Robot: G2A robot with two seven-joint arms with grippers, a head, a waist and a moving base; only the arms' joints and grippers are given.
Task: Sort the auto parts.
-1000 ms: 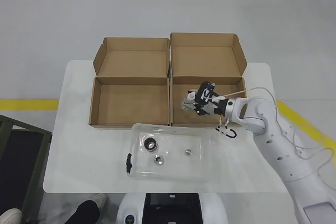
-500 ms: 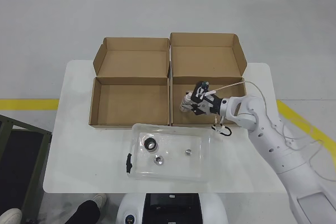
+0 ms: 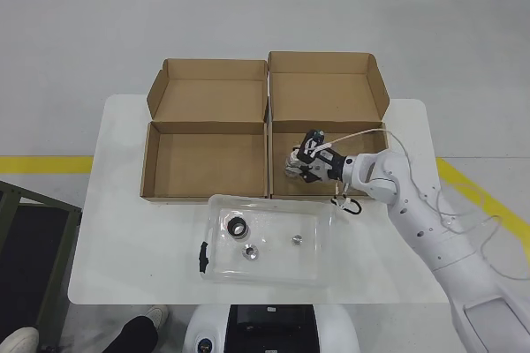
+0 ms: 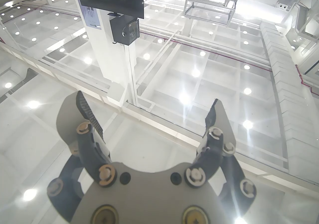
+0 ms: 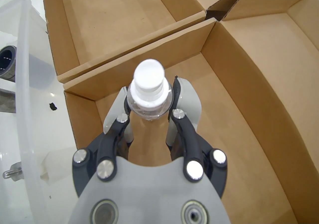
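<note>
My right gripper (image 3: 295,163) is opening around a small clear part with a white cap (image 5: 149,78). The part is at the left side of the right cardboard box (image 3: 291,134), just inside the wall it shares with the left box (image 3: 203,163). In the right wrist view the capped part (image 5: 149,85) sits between the fingers (image 5: 185,100), above the box floor (image 5: 236,122). The clear bin (image 3: 274,265) holds a dark bearing sleeve (image 3: 238,228), a small metal ring (image 3: 250,252) and a bolt (image 3: 296,237). My left gripper (image 4: 147,97) is open, aimed at the ceiling.
Both boxes stand side by side at the back of the white table, lids folded away from me. The left box (image 5: 112,10) has a bare floor. The bin's rim (image 5: 21,85) lies close in front of the right box. A black latch (image 3: 202,258) sits on the bin's left end.
The right gripper has shifted a little to the left inside the right box, now opening around the capped part. The bin's contents have not moved.
</note>
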